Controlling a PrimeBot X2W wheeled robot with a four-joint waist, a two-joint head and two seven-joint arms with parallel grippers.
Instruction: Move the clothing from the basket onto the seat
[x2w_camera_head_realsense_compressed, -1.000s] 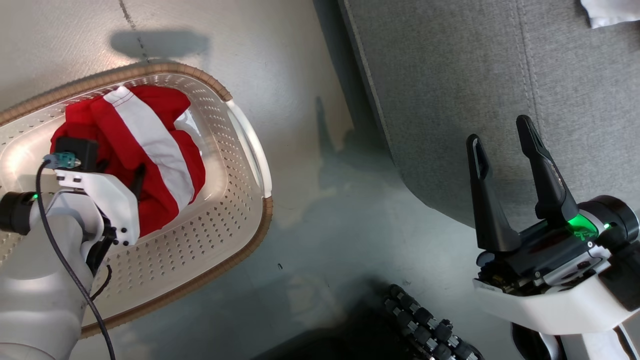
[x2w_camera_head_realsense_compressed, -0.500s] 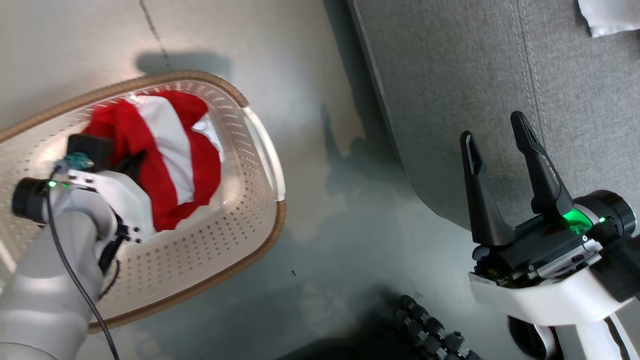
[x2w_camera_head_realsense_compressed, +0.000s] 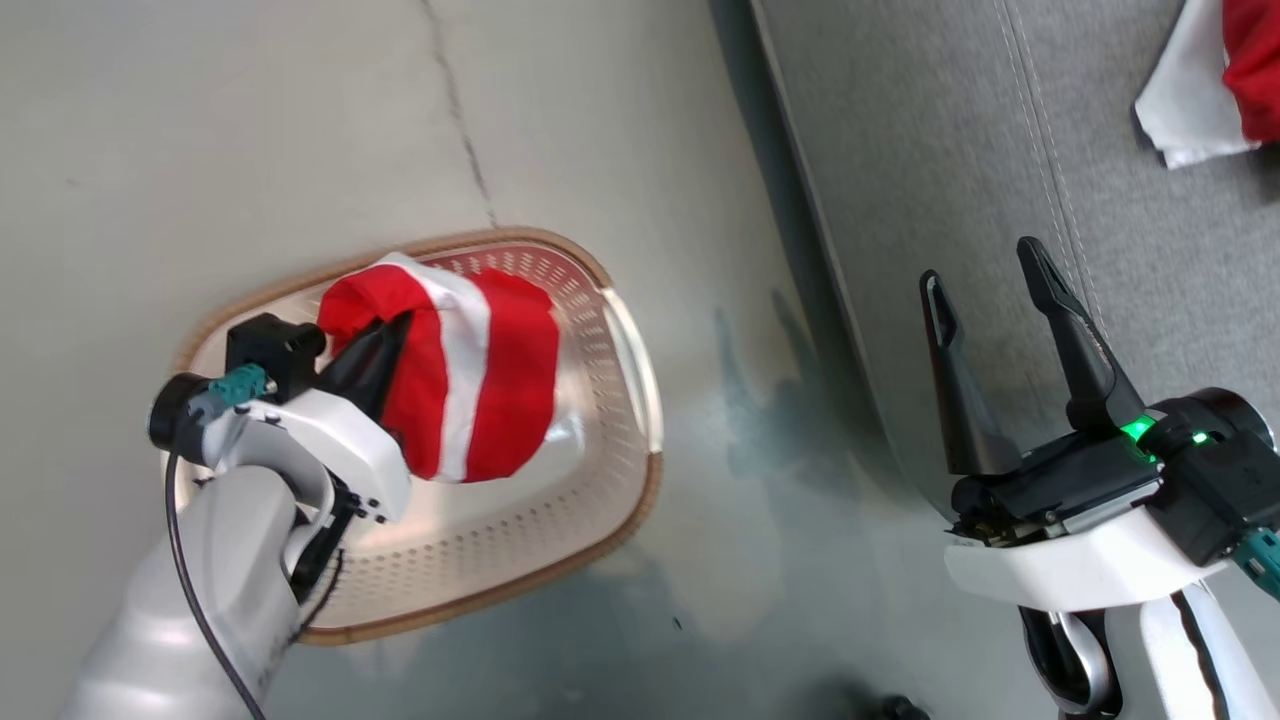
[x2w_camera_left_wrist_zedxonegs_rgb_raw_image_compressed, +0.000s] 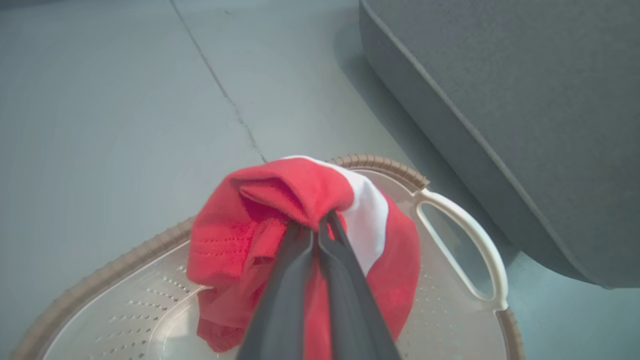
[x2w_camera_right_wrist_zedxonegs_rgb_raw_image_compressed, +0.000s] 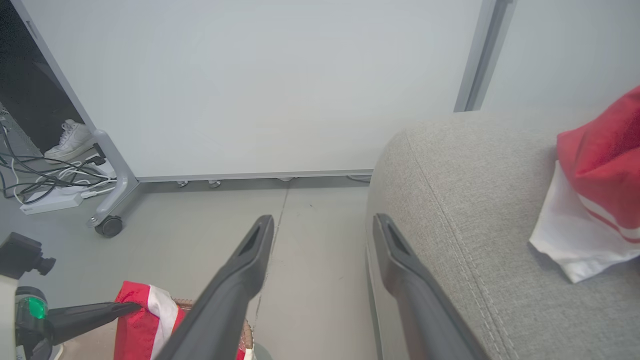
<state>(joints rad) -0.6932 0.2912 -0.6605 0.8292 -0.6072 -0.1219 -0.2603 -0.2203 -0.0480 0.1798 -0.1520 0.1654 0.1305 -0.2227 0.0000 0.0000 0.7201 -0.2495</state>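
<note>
Now, at the left, our left tool (x2w_camera_head_realsense_compressed: 390, 330) is clamped tight on a fold of the red garment (x2w_camera_head_realsense_compressed: 490, 390), which hangs over the basket (x2w_camera_head_realsense_compressed: 610, 480). We judge it light, soft and floppy, best pinched at a bunched fold. Bare floor (x2w_camera_head_realsense_compressed: 300, 120) separates basket and seat (x2w_camera_head_realsense_compressed: 950, 130), whose edge might catch the trailing cloth. Our right tool (x2w_camera_head_realsense_compressed: 985, 270), spread wide and empty, hovers by the seat, where a second garment (x2w_camera_head_realsense_compressed: 1195, 110) lies.

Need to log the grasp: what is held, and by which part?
The left gripper pinches the clothing by a bunched fold near its top; right gripper empty.
</note>
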